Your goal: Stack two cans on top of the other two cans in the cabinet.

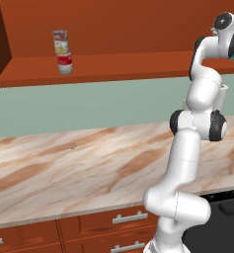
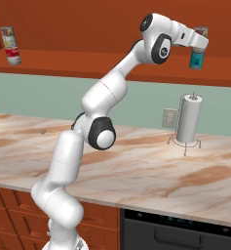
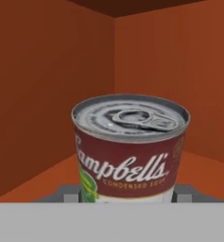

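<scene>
step: second stack | gripper (image 2: 201,45) clenched on dark-red-and-white soup can (image 3: 130,147), we hover above teal can (image 2: 197,60) | next: we lower squarely, release

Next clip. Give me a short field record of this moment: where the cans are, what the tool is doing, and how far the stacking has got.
left stack: dark-red-and-white soup can standing on red-and-white can, on the cabinet shelf
right end of shelf: teal can upright
tool: shut on second can, directly above the teal can
contact between those two: cannot tell
counter: paper towel holder
progress: one stack done, second not yet released
</scene>
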Robot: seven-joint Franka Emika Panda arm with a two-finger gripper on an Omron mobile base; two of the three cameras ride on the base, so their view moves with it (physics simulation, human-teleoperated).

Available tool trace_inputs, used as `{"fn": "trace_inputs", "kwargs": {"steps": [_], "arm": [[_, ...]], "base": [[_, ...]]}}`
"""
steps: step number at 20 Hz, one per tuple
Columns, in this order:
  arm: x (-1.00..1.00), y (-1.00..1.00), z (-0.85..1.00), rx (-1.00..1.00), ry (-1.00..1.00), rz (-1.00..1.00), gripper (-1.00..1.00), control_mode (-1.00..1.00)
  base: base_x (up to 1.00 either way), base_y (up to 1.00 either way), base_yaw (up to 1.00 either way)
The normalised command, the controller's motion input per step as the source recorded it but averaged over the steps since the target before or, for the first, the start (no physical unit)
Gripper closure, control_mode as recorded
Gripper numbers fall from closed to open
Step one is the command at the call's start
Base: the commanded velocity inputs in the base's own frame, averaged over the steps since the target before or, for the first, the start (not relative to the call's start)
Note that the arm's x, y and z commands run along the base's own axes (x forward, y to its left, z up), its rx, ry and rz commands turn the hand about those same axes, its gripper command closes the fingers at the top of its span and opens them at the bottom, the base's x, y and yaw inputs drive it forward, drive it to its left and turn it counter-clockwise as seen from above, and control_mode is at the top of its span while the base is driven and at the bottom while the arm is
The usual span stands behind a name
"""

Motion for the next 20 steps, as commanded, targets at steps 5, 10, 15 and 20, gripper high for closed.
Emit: {"fn": "trace_inputs", "kwargs": {"steps": [5, 10, 15, 20], "arm": [[0.08, 0.00, -0.03, 0.09, 0.08, 0.00, -1.00, -1.00], [0.01, 0.00, 0.00, 0.12, 0.01, 0.00, -1.00, -1.00], [-0.03, 0.04, -0.03, 0.04, 0.00, 0.00, -1.00, -1.00], [-0.08, 0.20, -0.09, 0.00, 0.00, 0.00, -1.00, -1.00]], "base": [[0.00, 0.00, 0.00], [0.00, 0.00, 0.00], [0.00, 0.00, 0.00], [0.00, 0.00, 0.00]]}}
